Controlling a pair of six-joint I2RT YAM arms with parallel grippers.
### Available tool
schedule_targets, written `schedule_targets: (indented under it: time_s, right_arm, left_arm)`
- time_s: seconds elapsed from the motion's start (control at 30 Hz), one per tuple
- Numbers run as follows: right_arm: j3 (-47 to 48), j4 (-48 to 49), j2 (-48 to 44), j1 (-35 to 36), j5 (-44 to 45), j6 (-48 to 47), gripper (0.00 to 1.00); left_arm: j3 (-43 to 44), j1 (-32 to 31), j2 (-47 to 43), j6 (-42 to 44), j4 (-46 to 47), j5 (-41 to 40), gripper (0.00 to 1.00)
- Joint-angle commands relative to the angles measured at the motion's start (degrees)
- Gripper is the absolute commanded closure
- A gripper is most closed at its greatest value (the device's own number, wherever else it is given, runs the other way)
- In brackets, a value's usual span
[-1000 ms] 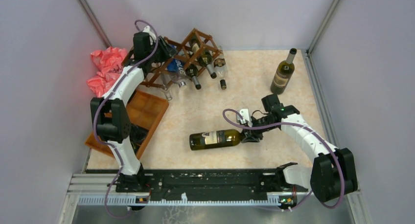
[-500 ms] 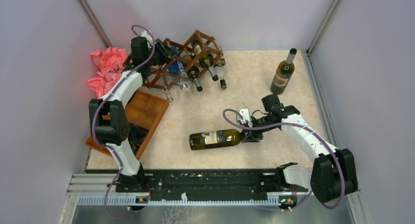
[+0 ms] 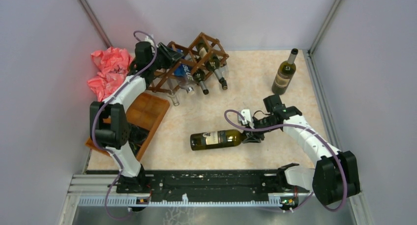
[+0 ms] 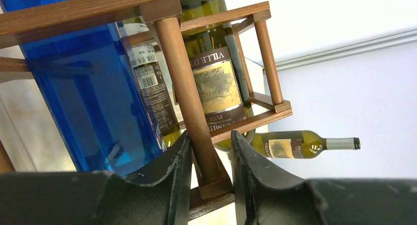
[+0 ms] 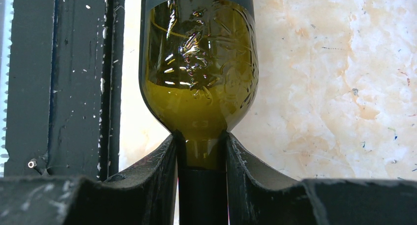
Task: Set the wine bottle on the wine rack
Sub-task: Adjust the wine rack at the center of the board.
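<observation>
Now two grips: left claw [image 4: 210, 139] on wine rack [image 4: 74, 11], right claw [image 5: 201, 144] on wine bottle [image 5: 199, 63].

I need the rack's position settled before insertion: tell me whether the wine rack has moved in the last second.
Yes. The wine rack has shifted right, toward the standing bottle, with the left gripper shut on one of its posts.

Tabletop [image 3: 196, 112]: wine rack [image 3: 204, 37] far left, stocked, left hand [image 3: 169, 52] at its left end; wine bottle [image 3: 216, 139] lying centre, right hand [image 3: 251, 135] at its neck; second bottle [image 3: 285, 72] upright, far right.
</observation>
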Motion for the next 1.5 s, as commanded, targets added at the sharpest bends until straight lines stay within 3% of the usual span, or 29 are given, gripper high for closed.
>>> schedule_targets:
  time_s: [0.0,0.27,0.4,0.7,1.0,1.27,1.47]
  right_arm:
    - [3.91,2.66,-2.64,-0.41,-8.22,0.2,1.0]
    - [3.91,3.1,-3.08,-0.62,-8.51,0.9,1.0]
    - [3.82,3.12,-3.0,-0.64,-8.63,1.06,1.0]
    - [3.8,3.12,-2.9,-0.59,-8.92,1.25,1.0]
    - [3.91,2.85,-2.82,-0.58,-9.63,1.25,1.0]
    - [4.75,2.02,-2.81,-0.58,-10.5,1.61,1.0]
    - [9.17,-4.15,-2.73,-0.05,-9.7,1.5,1.0]
  left_arm:
    - [-1.2,-3.2,-2.08,-3.51,4.09,3.41,0.73]
    - [-5.02,-4.68,-3.38,-7.17,7.08,1.44,0.73]
    - [-5.86,-4.74,-4.53,-7.24,7.5,-0.43,0.68]
    - [-4.7,-4.57,-5.62,-6.02,5.89,-3.84,0.27]
    - [-5.66,-3.8,-10.51,-0.51,3.11,-7.27,0.02]
    - [-8.08,-3.25,-17.9,8.91,0.42,-7.7,0.01]
    - [-11.45,-3.25,-26.55,22.38,-0.99,-2.71,0.01]
